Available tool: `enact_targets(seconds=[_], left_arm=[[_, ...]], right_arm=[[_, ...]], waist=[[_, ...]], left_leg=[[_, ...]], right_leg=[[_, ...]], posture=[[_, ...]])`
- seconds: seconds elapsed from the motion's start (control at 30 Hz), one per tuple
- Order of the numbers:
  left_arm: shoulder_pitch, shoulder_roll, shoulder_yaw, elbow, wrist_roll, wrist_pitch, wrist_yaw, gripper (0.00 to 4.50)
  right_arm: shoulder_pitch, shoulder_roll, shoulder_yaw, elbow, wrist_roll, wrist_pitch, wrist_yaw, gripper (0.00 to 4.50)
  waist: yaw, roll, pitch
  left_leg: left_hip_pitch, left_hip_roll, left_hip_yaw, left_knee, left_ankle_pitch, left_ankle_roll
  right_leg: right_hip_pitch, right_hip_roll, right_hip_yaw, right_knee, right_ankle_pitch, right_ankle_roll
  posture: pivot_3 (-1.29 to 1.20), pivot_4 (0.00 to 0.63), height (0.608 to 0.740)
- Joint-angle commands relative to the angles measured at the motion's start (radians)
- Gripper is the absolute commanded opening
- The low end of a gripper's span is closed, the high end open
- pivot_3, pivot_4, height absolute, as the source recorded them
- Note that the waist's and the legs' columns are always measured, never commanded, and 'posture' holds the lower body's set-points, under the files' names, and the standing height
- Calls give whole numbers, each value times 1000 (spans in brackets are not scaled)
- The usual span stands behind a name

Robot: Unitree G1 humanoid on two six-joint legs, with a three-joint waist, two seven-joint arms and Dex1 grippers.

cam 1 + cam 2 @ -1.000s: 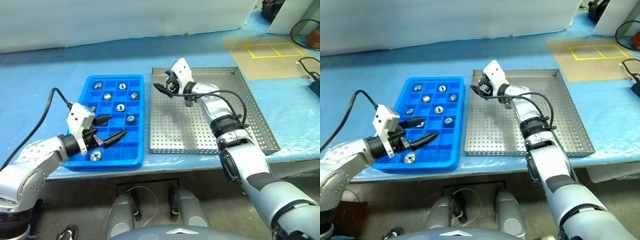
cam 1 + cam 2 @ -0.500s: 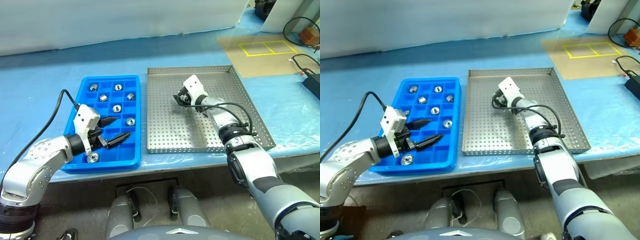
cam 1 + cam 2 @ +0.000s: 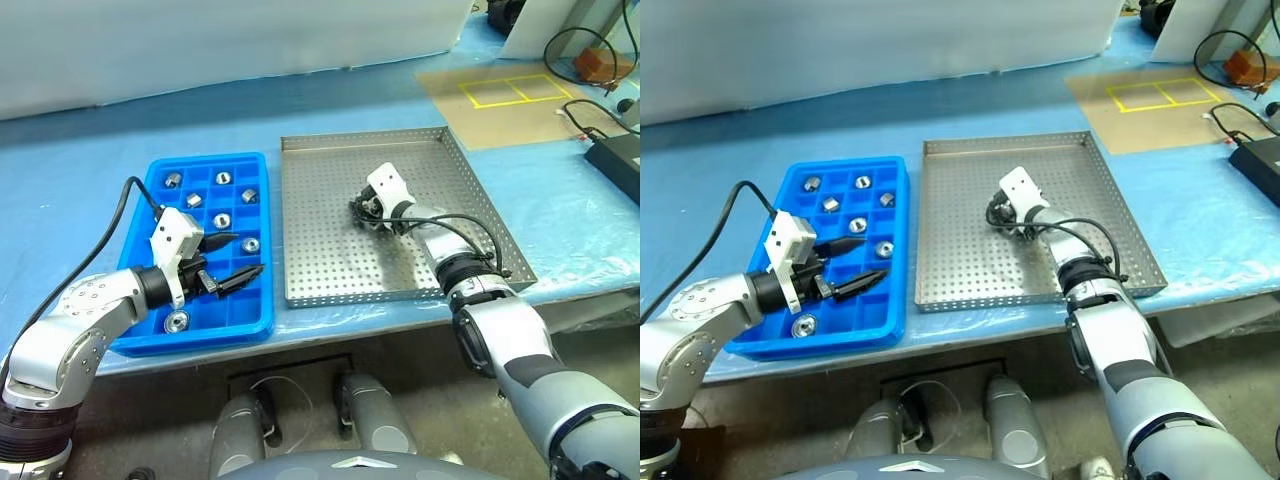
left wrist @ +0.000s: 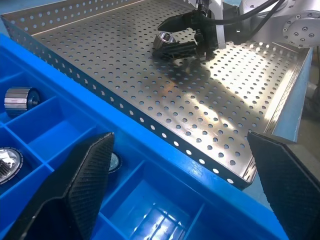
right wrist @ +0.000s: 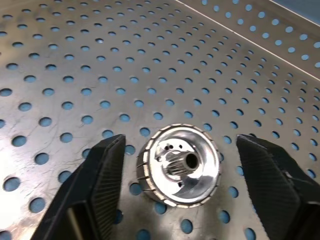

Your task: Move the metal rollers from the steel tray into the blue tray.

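Observation:
One metal roller (image 5: 181,167), a shiny toothed disc with a centre hole, lies on the perforated floor of the steel tray (image 3: 330,265). My right gripper (image 3: 362,210) is low over that floor. Its black fingers (image 5: 95,185) stand open on either side of the roller with a gap on each side. The left wrist view shows the same roller (image 4: 165,38) at the right gripper's tips. The blue tray (image 3: 265,205) lies left of the steel tray, with several rollers (image 3: 222,220) in its compartments. My left gripper (image 3: 248,254) hovers open over its front part, holding nothing.
A brown board with yellow tape (image 3: 510,95) lies beyond the steel tray at the far right. A black box with cables (image 3: 615,150) sits at the right edge. The blue-covered table's front edge (image 3: 380,315) runs just before both trays.
The camera has swung to the right. My right gripper came down from above the steel tray's far left part to its floor and is still open around the roller. The left gripper moved slightly to the right.

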State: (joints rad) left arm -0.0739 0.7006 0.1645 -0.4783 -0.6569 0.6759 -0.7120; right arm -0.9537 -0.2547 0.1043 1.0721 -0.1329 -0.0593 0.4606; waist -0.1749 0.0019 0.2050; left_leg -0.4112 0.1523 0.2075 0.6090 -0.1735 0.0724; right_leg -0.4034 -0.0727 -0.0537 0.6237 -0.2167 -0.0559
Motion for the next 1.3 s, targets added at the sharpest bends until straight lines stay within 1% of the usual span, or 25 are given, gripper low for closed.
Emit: enact_targets(seconds=[0.03, 0.07, 0.13, 0.2, 0.3, 0.43, 0.5, 0.67, 0.77, 0.9, 1.03, 1.17, 1.3], left_arm=[[-3, 14, 14, -11, 4, -11, -9, 4500], [-3, 14, 15, -11, 5, -11, -10, 4500], [-2, 15, 18, -12, 4, -10, -12, 4500], [0, 17, 21, -12, 4, -9, -12, 4500], [3, 20, 24, -14, 2, -9, -14, 4500], [15, 29, 38, -28, -14, 2, -20, 4500], [24, 37, 52, -34, -24, 5, -25, 4500], [58, 67, 124, -33, -45, 10, -33, 4500], [83, 80, 170, -30, -42, 6, -32, 4500], [125, 88, 253, -53, -63, 18, -17, 4500], [200, 90, 350, -94, -103, 39, -21, 4500], [291, 92, 444, -134, -129, 51, -26, 4500], [357, 69, 518, -168, -171, 67, -3, 4500]], right_arm=[[21, 16, 12, -33, 0, -8, 29, 2607], [22, 18, 12, -32, -1, -9, 31, 2607], [29, 20, 11, -48, 8, -15, 63, 2091], [29, 20, 12, -54, 2, -13, 54, 1689], [19, 22, 10, -45, -6, -13, 32, 1686], [5, 36, 4, -65, 8, -11, 45, 1686], [-3, 52, -2, -93, 28, 1, 74, 1686], [-5, 114, -28, -261, 145, 92, 232, 1686], [0, 146, -16, -339, 171, 125, 270, 1686], [4, 183, 23, -384, 182, 144, 349, 1686], [18, 197, 87, -419, 182, 134, 476, 1686], [-8, 217, 123, -396, 174, 115, 536, 1686], [21, 174, 161, -474, 206, 147, 702, 1686]], waist=[[-4, 0, 0], [-5, 0, 0], [-6, 0, 0], [-6, 0, 0], [-6, 0, 0], [-8, 0, 0], [-10, 0, 0], [-24, 0, 0], [-24, 0, 0], [-18, 0, 0], [-1, 0, 0], [14, 0, 1], [53, 1, 1]], left_leg=[[0, 0, 0, 1, 0, 0], [0, 0, 0, 1, 0, 1], [0, 0, 0, 2, -1, 1], [0, 0, 0, 2, -1, 1], [0, 0, 0, 2, -1, 1], [0, 0, 0, 2, -1, 1], [0, 0, 0, 2, -1, 1], [-2, 1, 0, 2, -1, 1], [-2, 1, 0, 2, -1, 1], [-2, 1, -1, 1, -1, 1], [-2, 1, -1, 1, -1, 1], [-2, 1, -1, 0, -1, 1], [-1, 1, -1, -1, -1, 1]], right_leg=[[0, 0, 0, 0, 0, 0], [0, 0, 0, 0, 0, 0], [1, 0, 0, 0, 0, 0], [1, 0, 0, 0, 0, 0], [1, 0, 0, 0, 0, 0], [1, 0, 0, 1, 0, 0], [1, 0, 0, 1, 0, 0], [-1, 0, 0, 1, 0, 0], [-1, 0, -1, 1, 0, 0], [-1, 0, -1, 0, 0, 0], [-1, 0, -1, 0, 0, 0], [-1, 0, -1, 0, 0, 0], [-2, 0, -1, 0, 0, 0]], posture=[[-478, 150, 740], [-478, 150, 740], [-476, 150, 740], [-475, 150, 740], [-473, 150, 740], [-469, 150, 740], [-466, 150, 740], [-454, 150, 740], [-448, 150, 740], [-403, 150, 740], [-362, 150, 740], [-318, 150, 740], [-291, 150, 740]])
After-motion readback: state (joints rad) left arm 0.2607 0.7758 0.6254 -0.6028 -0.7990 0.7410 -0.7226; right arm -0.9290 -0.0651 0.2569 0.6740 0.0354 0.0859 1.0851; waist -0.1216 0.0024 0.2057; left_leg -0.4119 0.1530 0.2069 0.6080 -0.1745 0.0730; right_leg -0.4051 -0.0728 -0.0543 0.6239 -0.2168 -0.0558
